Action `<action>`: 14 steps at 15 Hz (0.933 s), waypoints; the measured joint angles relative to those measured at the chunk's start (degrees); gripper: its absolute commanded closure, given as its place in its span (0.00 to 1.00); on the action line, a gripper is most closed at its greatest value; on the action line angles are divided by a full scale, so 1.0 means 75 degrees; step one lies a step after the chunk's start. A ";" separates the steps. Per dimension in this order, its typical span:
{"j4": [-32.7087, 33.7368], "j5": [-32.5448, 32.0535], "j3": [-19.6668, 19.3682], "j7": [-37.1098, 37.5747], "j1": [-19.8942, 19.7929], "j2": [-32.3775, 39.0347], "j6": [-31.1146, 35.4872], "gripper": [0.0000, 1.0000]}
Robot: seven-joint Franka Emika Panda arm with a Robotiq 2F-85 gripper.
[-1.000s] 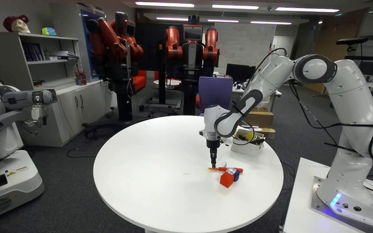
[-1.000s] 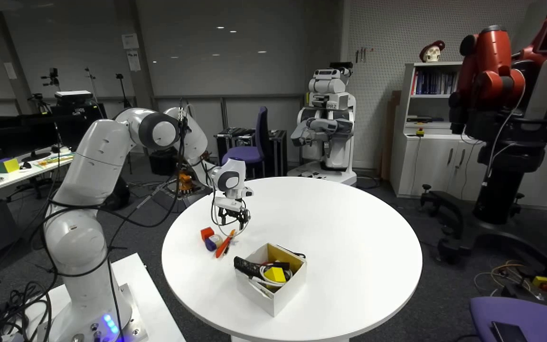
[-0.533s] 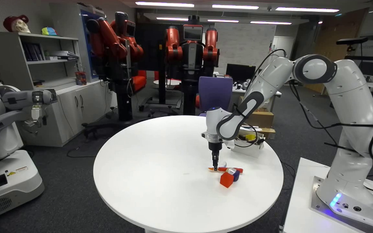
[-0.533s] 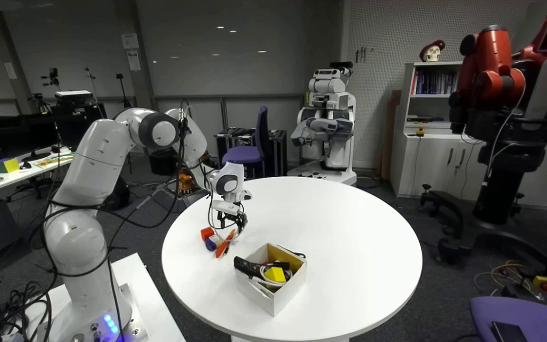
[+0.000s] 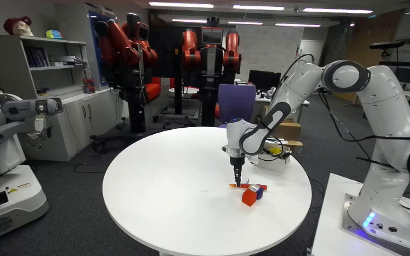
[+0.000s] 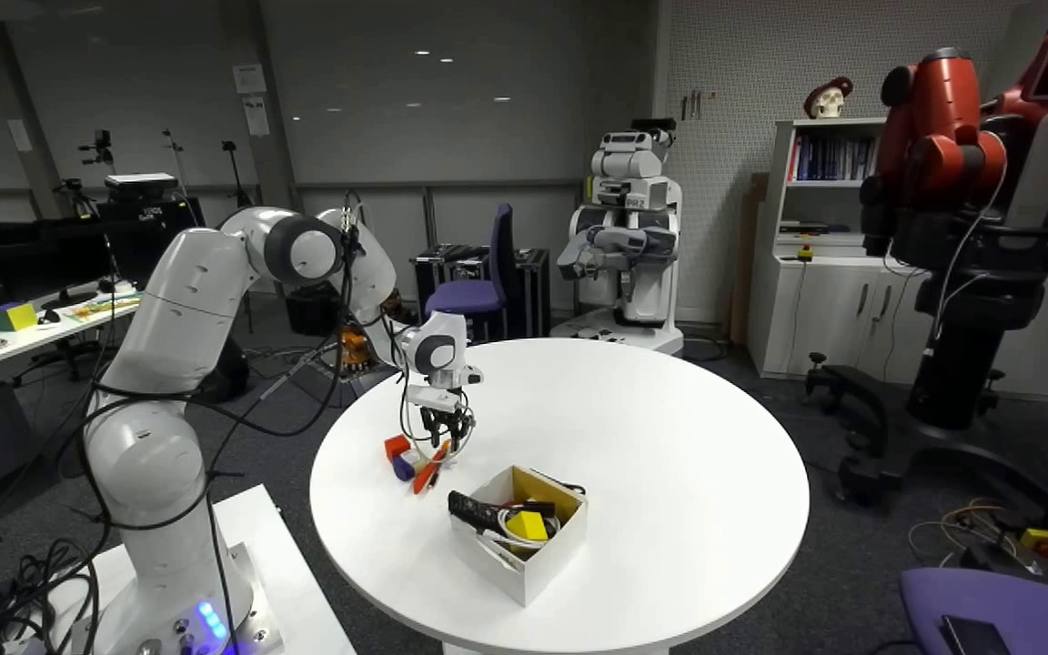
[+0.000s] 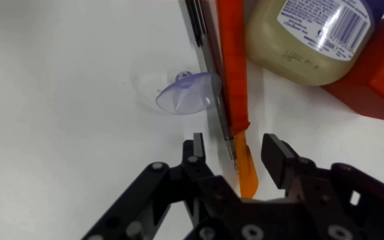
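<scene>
While the end effector (image 7: 233,151) stands spread, alignment seems in hand.
Between its jaws lie pen (image 7: 207,55) and orange-tipped tool (image 7: 234,86); closing would likely call for centring.

Ends of the pen (image 7: 223,115) and utensil (image 7: 233,66) between the fingers of the hand (image 7: 234,145).
On the table (image 6: 651,437), in the wrist view: suction cup (image 7: 187,95) left of the pen, utensil right, then jar (image 7: 298,55), then block (image 7: 375,76); in an exterior view, the box (image 6: 556,555) before them and right, a cube (image 6: 527,526) in it.

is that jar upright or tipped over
Tipped: in the wrist view the jar lies on its side, label facing up, purple lid sideways.
</scene>
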 measured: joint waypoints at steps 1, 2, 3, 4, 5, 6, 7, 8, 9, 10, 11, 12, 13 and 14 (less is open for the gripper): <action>-0.0003 -0.0020 -0.0003 0.0011 0.0002 0.0000 0.0000 0.86; -0.0005 -0.0028 -0.0004 0.0017 0.0002 0.0000 0.0000 0.94; -0.0006 -0.0028 -0.0004 0.0017 0.0002 0.0000 0.0000 0.99; -0.0006 -0.0029 -0.0004 0.0018 0.0004 0.0000 0.0000 1.00; -0.0006 -0.0029 -0.0004 0.0018 0.0007 0.0000 0.0000 1.00; -0.0006 -0.0030 -0.0004 0.0018 0.0009 0.0000 0.0000 1.00; -0.0005 -0.0030 -0.0004 0.0018 0.0011 -0.0004 -0.0001 0.99; -0.0005 -0.0030 -0.0004 0.0018 0.0015 -0.0003 -0.0001 0.99; -0.0005 -0.0030 -0.0004 0.0019 0.0020 -0.0004 -0.0002 0.99; -0.0005 -0.0028 -0.0003 0.0022 0.0026 -0.0009 -0.0008 0.99; -0.0005 -0.0022 -0.0002 0.0039 0.0033 -0.0021 -0.0026 0.99; -0.0005 -0.0013 0.0001 0.0063 0.0035 -0.0051 -0.0059 0.99; -0.0005 -0.0001 0.0004 0.0083 0.0035 -0.0103 -0.0096 0.99; -0.0007 0.0018 0.0007 0.0092 0.0034 -0.0197 -0.0153 0.99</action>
